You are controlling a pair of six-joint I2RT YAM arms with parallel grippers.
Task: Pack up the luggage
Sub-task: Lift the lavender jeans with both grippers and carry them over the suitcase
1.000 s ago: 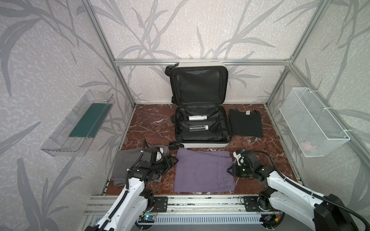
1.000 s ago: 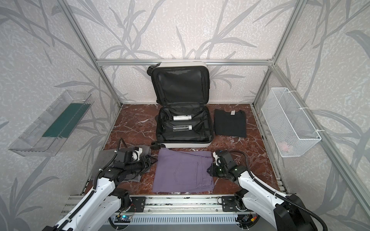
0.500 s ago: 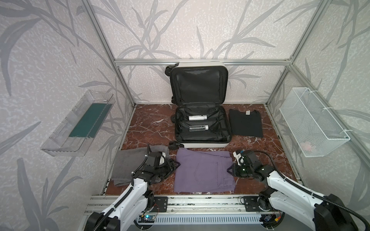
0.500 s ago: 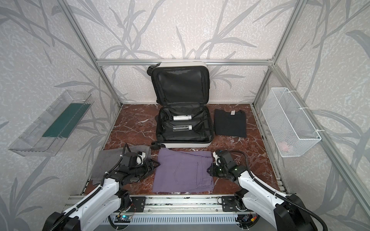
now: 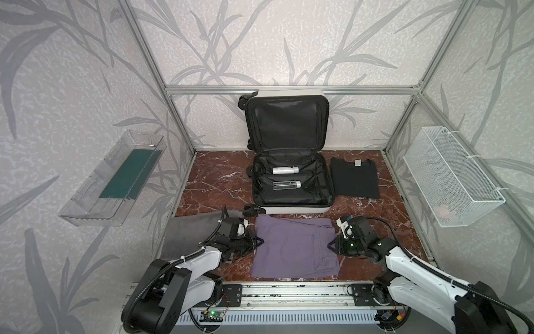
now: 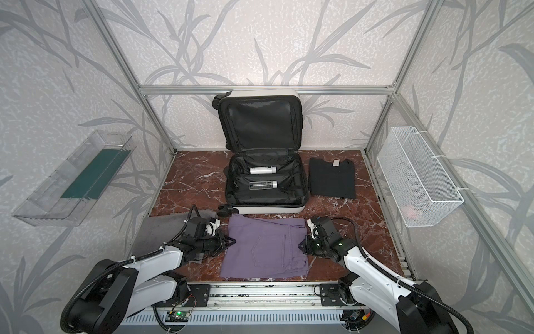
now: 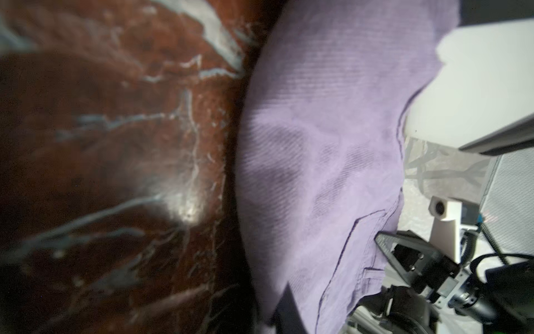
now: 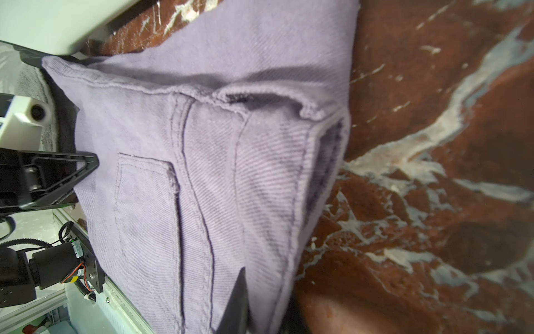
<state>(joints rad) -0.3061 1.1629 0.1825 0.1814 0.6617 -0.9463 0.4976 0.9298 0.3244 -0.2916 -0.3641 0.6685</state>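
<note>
The luggage (image 5: 291, 206) (image 6: 268, 208) lies open at the back with its white shell down, black lining up and lid upright. Two bottles (image 5: 285, 170) lie inside. In front of it lie folded purple trousers (image 5: 294, 248) (image 6: 265, 250) (image 7: 318, 144) (image 8: 202, 173). My left gripper (image 5: 259, 241) (image 6: 232, 241) (image 7: 274, 306) is shut on their left edge, one dark finger over the cloth. At the right edge my right gripper (image 5: 333, 246) (image 6: 302, 246) (image 8: 260, 306) is shut on the waistband side.
A folded black shirt (image 5: 354, 180) lies right of the luggage. A grey cloth (image 5: 187, 234) lies at the front left, partly under my left arm. A clear tray (image 5: 86, 202) hangs on the left wall and a white wire basket (image 5: 450, 176) on the right.
My left arm has moved right, off the grey cloth to the trousers' left edge, and its jaws have shut there. The right arm has not moved.
</note>
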